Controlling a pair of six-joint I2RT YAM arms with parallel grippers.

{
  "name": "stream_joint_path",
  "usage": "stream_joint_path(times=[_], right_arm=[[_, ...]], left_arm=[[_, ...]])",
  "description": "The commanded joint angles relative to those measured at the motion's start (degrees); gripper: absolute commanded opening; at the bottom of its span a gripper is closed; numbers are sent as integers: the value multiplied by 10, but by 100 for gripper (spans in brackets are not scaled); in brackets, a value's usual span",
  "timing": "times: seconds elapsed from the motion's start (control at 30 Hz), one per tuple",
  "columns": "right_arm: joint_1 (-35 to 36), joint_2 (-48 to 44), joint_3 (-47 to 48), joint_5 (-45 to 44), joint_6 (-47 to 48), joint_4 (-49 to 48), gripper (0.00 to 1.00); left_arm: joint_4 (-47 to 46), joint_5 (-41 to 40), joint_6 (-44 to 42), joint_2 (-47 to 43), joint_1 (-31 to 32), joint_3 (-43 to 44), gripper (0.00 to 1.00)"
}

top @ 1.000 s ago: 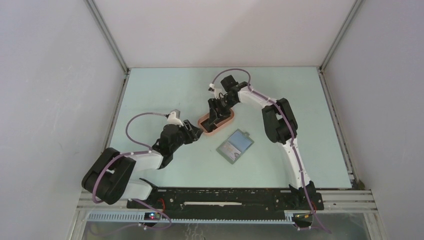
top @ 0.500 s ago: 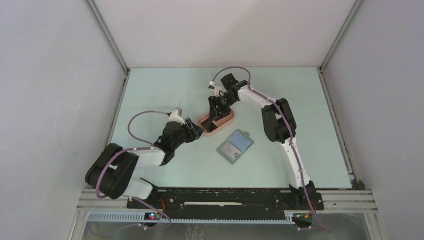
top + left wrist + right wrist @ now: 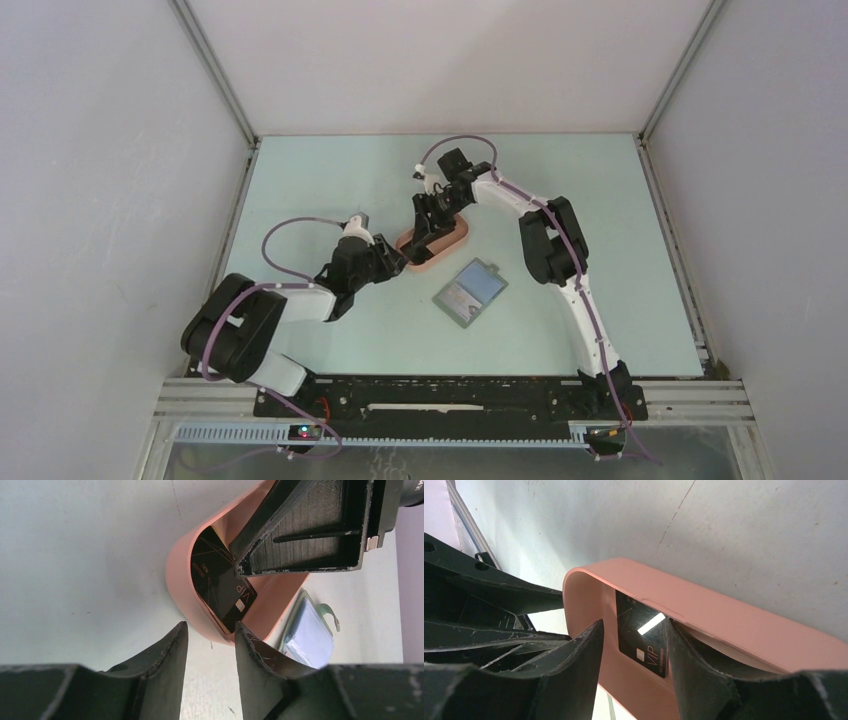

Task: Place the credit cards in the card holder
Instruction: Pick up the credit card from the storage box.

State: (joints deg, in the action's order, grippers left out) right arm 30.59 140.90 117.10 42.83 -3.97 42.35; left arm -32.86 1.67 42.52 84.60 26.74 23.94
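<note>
**Top view:** The left gripper (image 3: 397, 264), jaws partly apart and empty, hovers at the near-left end of one pink tray (image 3: 458, 240). The right gripper (image 3: 428, 228) dips into that tray from the far side. One card holder (image 3: 471, 292) lies open on the table (image 3: 330, 190), near the right gripper on its near side and apart from the tray.

**Left wrist view:** Just ahead of the left gripper's tips sits the tray's rounded end. Inside, one black credit card (image 3: 212, 585) leans on the wall, with a right-gripper finger (image 3: 310, 530) across its far part. The holder shows beyond the tray, to the right of the tips.

**Right wrist view:** The right jaws stand half-spread with the card framed between them; whether they touch it cannot be told. The card rests in the tray.

Likely hazards:
- The thin card may slide flat or skid off a pad against the wall.
- The tray may shift if pushed.
- Two grippers crowding one end may collide.

Count: one card seen, one tray, one holder, two grippers. Any further cards are hidden.
</note>
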Motion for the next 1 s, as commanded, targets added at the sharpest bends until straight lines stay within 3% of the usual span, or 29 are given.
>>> stream_joint_path(times=[0.0, 0.4, 0.73, 0.97], right_arm=[[9, 28, 3, -6, -10, 8, 59], [20, 38, -1, 23, -23, 6, 59], [20, 34, -7, 61, -36, 1, 59], [17, 12, -18, 77, -35, -10, 59]], left_arm=[[4, -7, -9, 7, -5, 33, 43], [11, -1, -13, 14, -5, 39, 27], [9, 6, -22, 8, -5, 38, 0], [29, 10, -49, -12, -5, 37, 0]])
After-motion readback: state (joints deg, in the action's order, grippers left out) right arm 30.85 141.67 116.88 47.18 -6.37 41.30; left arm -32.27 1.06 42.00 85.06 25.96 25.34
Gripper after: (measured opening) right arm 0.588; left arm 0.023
